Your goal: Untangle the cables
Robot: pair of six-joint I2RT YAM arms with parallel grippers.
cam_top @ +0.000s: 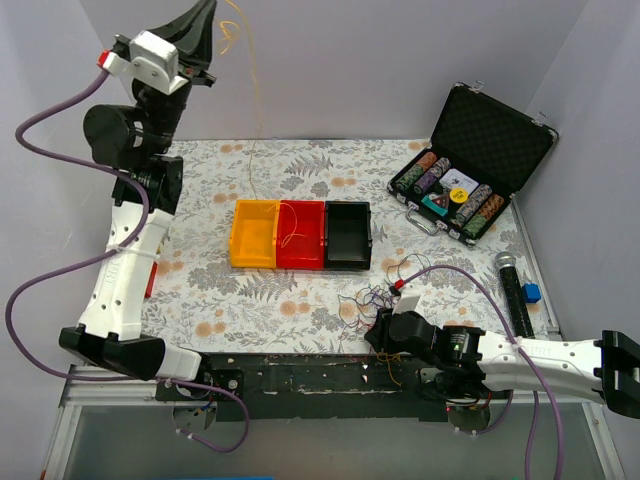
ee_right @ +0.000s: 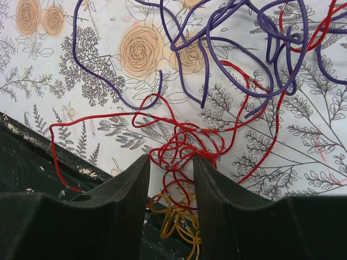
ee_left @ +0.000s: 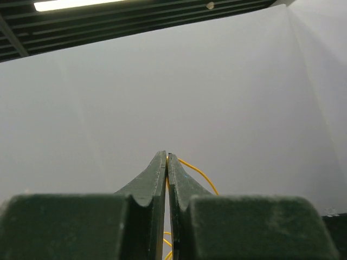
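Cables (cam_top: 368, 300) lie mostly in a scribbly clump on the flowered table (cam_top: 210, 300), close to its near edge and right of centre. One yellow strand (cam_top: 252, 110) is apart from them, hanging from high above the table's far side, its lower end near the bins. The left gripper (cam_top: 207, 10) has that strand pinched between fully closed fingers, the wire curling out at the tips in the left wrist view. I judge the arm is raised this high so the long strand hangs free of the clump and can be lowered into a bin. The right gripper (cam_top: 384, 322) is low at the clump, fingers parted to a moderate gap and clamped on nothing. In the right wrist view a red knot (ee_right: 181, 143) lies between and just beyond the fingertips, though whether the pads touch it I cannot tell. Purple strands (ee_right: 233, 59) loop farther out, and more yellow wire (ee_right: 179, 222) bunches at the dark table edge. That pose looks meant to pinch or pin the knot so the clump does not lift. A yellow bin (cam_top: 240, 245), red bin (cam_top: 310, 252) and black bin (cam_top: 347, 263) stand side by side mid-table, seemingly one per cable colour
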